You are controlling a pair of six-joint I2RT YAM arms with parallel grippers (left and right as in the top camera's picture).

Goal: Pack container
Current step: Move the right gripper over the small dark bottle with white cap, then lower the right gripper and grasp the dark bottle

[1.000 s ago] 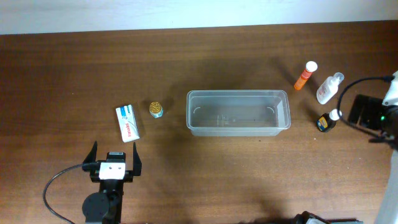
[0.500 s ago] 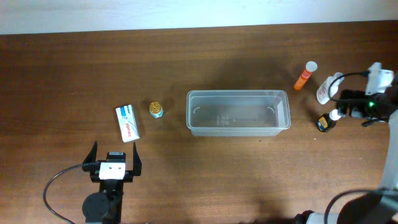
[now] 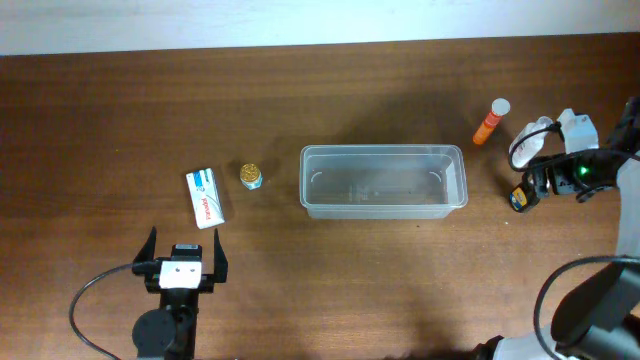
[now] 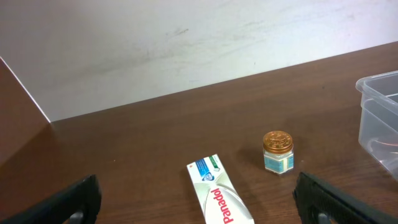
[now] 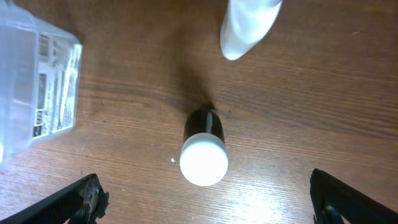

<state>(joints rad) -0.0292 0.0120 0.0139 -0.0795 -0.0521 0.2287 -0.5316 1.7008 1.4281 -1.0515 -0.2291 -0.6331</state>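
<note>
Swinging in from the right border of the overhead view, the right pincer now hangs over the cluster of small bottles, where a second ago its arm sat at the frame's edge; nothing else has shifted. Its fingers are spread as wide as they go and hold nothing. Its own camera shows what the overhead hides under arm and cable: the dark bottle with a white cap stands upright just ahead of the fingertips, centred between them and touching neither, with bare wood on both sides. Beyond it lies the white bottle, and off to the pincer's left is a labelled corner of the container, apart from the dark bottle. Only the overhead shows the orange tube farther out and the container lying lengthwise toward the middle of the table. The left pincer is likewise wide open and empty; ahead of it lie the toothpaste box and the gold-lidded jar, with the container's end at its far right and open wood up to the wall.
</note>
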